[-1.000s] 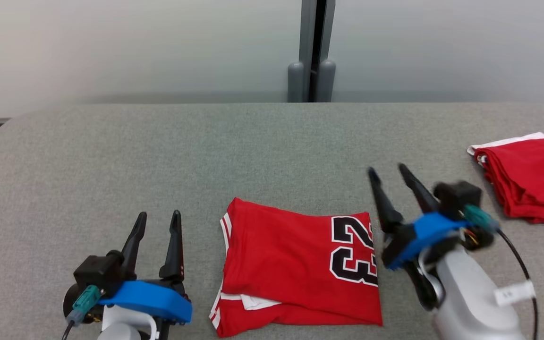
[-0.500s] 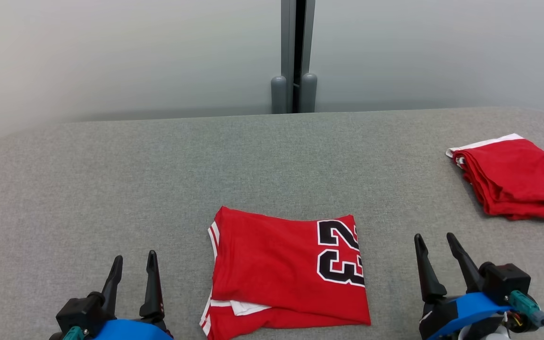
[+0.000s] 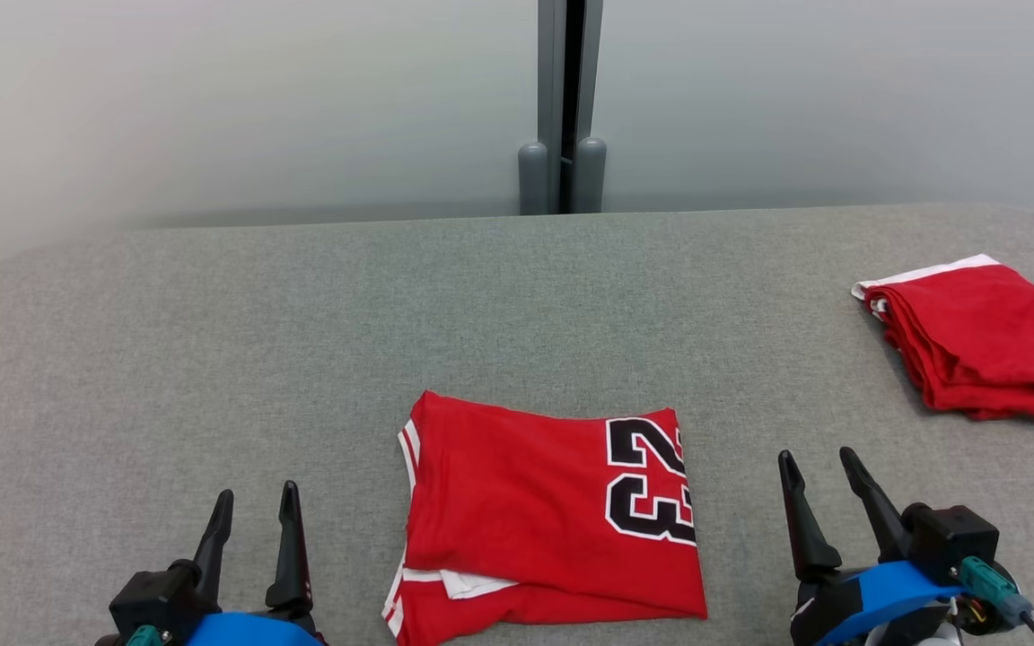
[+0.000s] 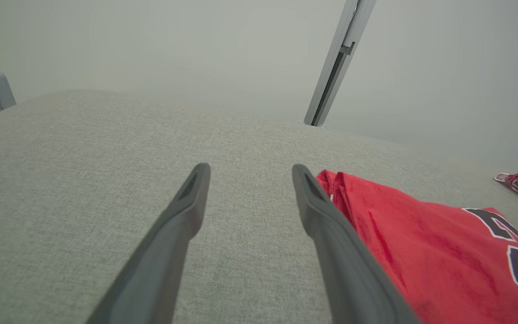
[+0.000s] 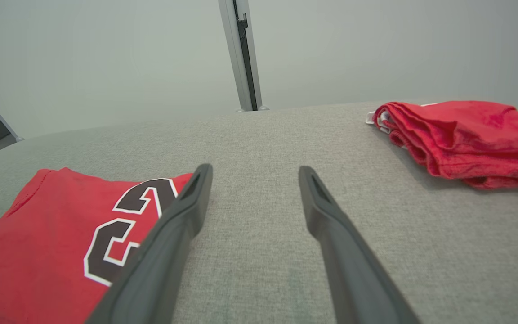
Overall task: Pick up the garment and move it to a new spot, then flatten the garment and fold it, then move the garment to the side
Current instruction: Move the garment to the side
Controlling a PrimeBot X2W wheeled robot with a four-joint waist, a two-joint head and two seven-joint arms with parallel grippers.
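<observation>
Folded red jersey (image 3: 553,520) flat on the grey bench (image 3: 302,341), near centre, number toward the right. Left claw (image 3: 258,491) wide, empty, near left of jersey, not touching. Right claw (image 3: 815,455) wide, empty, near right, not touching. Second red garment (image 3: 975,336) bunched at far right, well apart.

**One number on the jersey**

The only readable mark is the black, white-edged number 23 (image 3: 652,480), printed on the folded red jersey with white-striped trim (image 3: 526,520). In the head view it lies turned on its side at the jersey's right end, the 2 farther from the robot and the 3 nearer. The right wrist view shows both the 2 and the 3 partly covered. In the left wrist view only parts of the digits show.
</observation>
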